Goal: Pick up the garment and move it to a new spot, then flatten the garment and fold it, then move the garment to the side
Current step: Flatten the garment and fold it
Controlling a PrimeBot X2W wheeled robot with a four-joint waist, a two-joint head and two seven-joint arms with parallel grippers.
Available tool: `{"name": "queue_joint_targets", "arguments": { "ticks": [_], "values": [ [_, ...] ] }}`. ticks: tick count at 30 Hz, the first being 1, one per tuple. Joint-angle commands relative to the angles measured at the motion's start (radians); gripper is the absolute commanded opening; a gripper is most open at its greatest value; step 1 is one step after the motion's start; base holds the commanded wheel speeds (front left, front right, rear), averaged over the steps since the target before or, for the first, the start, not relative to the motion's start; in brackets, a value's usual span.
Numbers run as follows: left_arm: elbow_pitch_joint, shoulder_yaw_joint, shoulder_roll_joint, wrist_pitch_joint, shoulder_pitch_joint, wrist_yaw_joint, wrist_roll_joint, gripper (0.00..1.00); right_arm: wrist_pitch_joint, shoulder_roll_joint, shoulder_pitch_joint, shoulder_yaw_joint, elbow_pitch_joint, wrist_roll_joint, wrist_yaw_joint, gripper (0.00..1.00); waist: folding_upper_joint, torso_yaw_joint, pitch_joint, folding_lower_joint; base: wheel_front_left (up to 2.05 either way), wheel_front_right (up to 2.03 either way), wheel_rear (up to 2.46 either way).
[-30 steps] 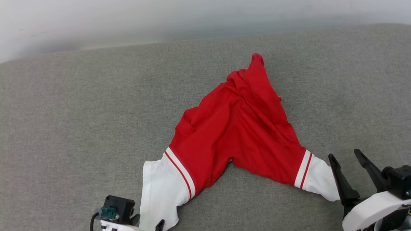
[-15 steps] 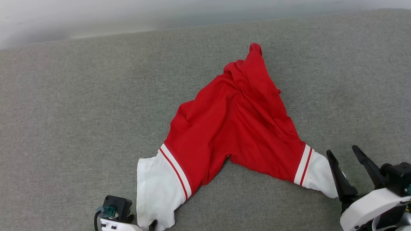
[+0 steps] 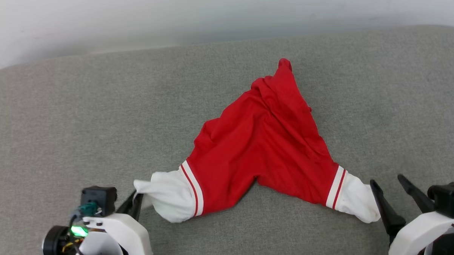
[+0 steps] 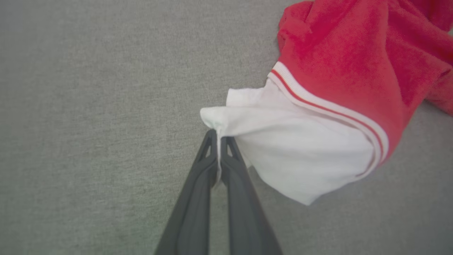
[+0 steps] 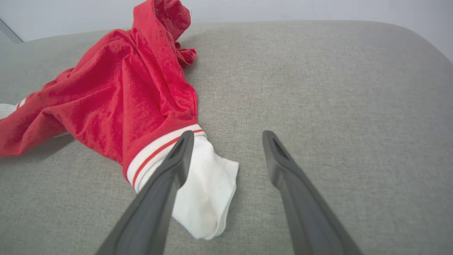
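Stretching from one side of the head view to the other, the grey fabric-covered bench [image 3: 60,110] ends at a rounded far edge below a pale wall [image 3: 208,15]. On it, a little right of the middle, lies the garment [image 3: 265,141] — a red shirt bunched into a rough upside-down V, its crumpled peak pointing towards the wall and its two arms running down and outward towards the robot. Each arm ends in a white sleeve set off by red-and-white striped trim.

The sleeve on the robot's left [image 3: 169,199] is drawn out sideways into a point. The left gripper [image 3: 137,196] has that point, and in the left wrist view its fingers [image 4: 208,156] are pressed together with a thin fold of white cloth pinched between the tips, the rest of the sleeve fanning away from them.

The sleeve on the robot's right [image 3: 356,202] lies slack on the bench. The right gripper [image 3: 386,180] stands just beyond its end with the fingers [image 5: 177,159] spread wide — in the right wrist view the tip of the white sleeve shows between them, with bare grey fabric beyond it. In the right wrist view one finger crosses in front of the white cloth; whether it touches the sleeve cannot be told.
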Motion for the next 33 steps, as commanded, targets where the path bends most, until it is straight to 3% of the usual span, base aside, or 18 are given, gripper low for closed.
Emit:
{"name": "queue_joint_targets", "arguments": {
  "ticks": [1,6,12,20,31,32,33],
  "values": [
    [-0.031,0.022,0.006,-0.026,-0.002,0.013,0.005,0.0,0.054,-0.014,0.029,-0.002,-0.022,0.015,0.0,1.0,0.0,0.011,-0.018,-0.0001,0.0,0.0,0.0],
    [-0.141,0.087,0.038,-0.07,0.022,0.043,-0.005,0.0,0.266,-0.028,0.097,-0.022,-0.113,0.042,0.0,1.0,0.0,0.022,-0.032,-0.0001,0.0,0.0,0.0],
    [-0.265,0.122,0.068,-0.069,0.049,0.079,-0.001,0.0,0.469,0.013,0.124,-0.05,-0.184,0.04,-0.001,1.0,0.0,0.041,-0.017,-0.0001,0.0,0.0,0.0],
    [-0.332,0.106,0.066,-0.058,0.027,0.082,0.014,0.0,0.519,0.045,0.061,-0.054,-0.127,0.009,0.0,1.0,0.0,0.076,0.016,-0.0001,0.0,0.0,0.0],
    [-0.332,0.081,0.058,-0.047,0.008,0.072,0.017,0.0,0.488,0.05,0.01,-0.007,0.021,-0.004,0.0,1.0,0.0,0.11,0.049,-0.0001,0.0,0.0,0.0],
    [-0.329,0.08,0.059,-0.048,0.007,0.071,0.018,0.0,0.491,0.046,0.011,0.004,0.036,-0.006,0.0,0.93,0.0,0.111,0.049,-0.0001,0.0,0.0,0.0],
    [-0.326,0.079,0.059,-0.048,0.008,0.069,0.018,0.0,0.493,0.044,0.014,0.014,0.052,-0.005,0.0,0.49,0.0,0.111,0.046,-0.0001,0.0,0.0,0.0]
  ]
}}
